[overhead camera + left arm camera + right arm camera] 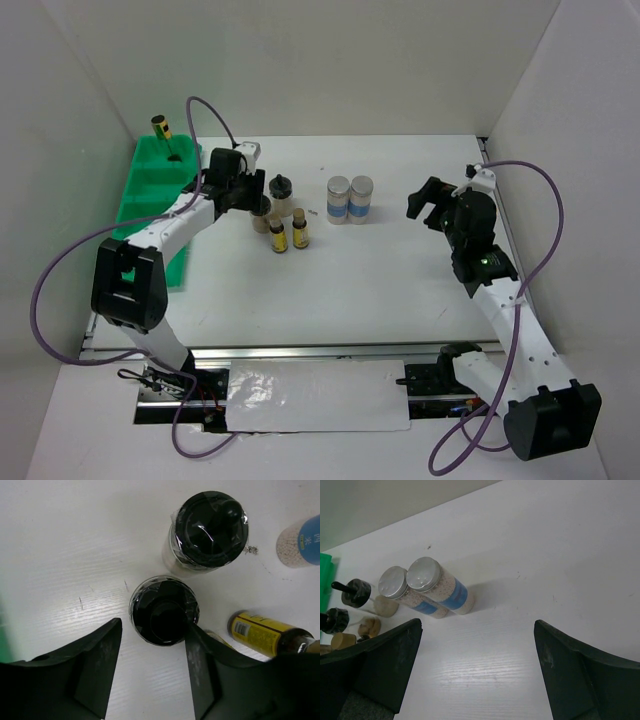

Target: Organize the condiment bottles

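Note:
My left gripper (pixel 252 197) is open, low over a black-capped bottle (pixel 262 215). In the left wrist view that cap (pixel 163 611) sits at the fingertips, its right side against the right finger (pixel 200 650), with my left gripper (pixel 155 627) open around it. A clear black-capped bottle (pixel 281 195) stands just behind, also seen in the left wrist view (pixel 209 530). Two small dark yellow-labelled bottles (pixel 277 237) (pixel 299 233) stand in front. Two silver-lidded blue-labelled jars (pixel 339 200) (pixel 361 199) stand together mid-table. My right gripper (pixel 425 205) (pixel 477 625) is open and empty, right of the jars (pixel 424 574).
A green compartment tray (pixel 150 190) lies along the left wall, with one yellow-labelled bottle (pixel 160 127) standing at its far end. White walls close in the table on three sides.

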Controlling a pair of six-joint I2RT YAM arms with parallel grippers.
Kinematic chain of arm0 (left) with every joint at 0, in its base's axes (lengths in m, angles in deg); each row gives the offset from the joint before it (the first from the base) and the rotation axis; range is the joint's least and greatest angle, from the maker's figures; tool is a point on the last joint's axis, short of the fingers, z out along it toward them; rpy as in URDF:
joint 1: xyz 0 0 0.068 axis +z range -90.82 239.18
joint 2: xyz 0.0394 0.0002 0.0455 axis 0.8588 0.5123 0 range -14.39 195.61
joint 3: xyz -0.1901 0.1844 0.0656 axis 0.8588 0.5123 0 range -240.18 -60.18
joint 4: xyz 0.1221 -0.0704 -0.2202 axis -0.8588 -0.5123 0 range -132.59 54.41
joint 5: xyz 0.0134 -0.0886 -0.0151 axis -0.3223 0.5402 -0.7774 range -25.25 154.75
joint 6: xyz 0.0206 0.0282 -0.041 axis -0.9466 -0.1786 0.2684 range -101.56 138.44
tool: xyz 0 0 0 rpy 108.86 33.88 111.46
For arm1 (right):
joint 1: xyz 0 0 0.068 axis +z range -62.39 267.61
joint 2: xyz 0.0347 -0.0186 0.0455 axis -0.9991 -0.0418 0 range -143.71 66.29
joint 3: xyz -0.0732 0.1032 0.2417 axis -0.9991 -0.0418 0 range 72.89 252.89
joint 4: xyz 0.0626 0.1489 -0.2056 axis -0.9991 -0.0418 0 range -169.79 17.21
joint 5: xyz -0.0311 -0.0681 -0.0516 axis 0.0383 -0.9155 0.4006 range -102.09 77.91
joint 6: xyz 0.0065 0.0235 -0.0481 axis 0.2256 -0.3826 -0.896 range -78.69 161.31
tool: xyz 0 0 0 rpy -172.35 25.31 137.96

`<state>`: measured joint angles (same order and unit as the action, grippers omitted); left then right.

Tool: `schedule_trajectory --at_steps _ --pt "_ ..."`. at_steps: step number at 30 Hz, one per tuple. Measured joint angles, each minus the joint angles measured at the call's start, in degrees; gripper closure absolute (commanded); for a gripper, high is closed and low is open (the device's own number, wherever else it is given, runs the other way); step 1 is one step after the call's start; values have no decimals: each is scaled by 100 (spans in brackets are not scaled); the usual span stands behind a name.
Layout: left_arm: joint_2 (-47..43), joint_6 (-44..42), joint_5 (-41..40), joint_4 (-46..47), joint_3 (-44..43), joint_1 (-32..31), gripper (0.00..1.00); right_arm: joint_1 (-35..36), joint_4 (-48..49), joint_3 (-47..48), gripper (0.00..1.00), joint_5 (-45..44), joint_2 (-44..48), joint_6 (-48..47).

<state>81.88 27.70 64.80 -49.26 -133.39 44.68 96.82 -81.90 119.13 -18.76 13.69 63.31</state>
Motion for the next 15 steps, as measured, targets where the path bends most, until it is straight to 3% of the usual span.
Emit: schedule_trajectory --at_steps 5,15 --pt "151 -2 -63 177 -42 0 54 0 -15 -52 0 -24 -2 2" --pt "236 -7 -103 302 -120 0 66 2 -55 -63 0 -35 -149 4"
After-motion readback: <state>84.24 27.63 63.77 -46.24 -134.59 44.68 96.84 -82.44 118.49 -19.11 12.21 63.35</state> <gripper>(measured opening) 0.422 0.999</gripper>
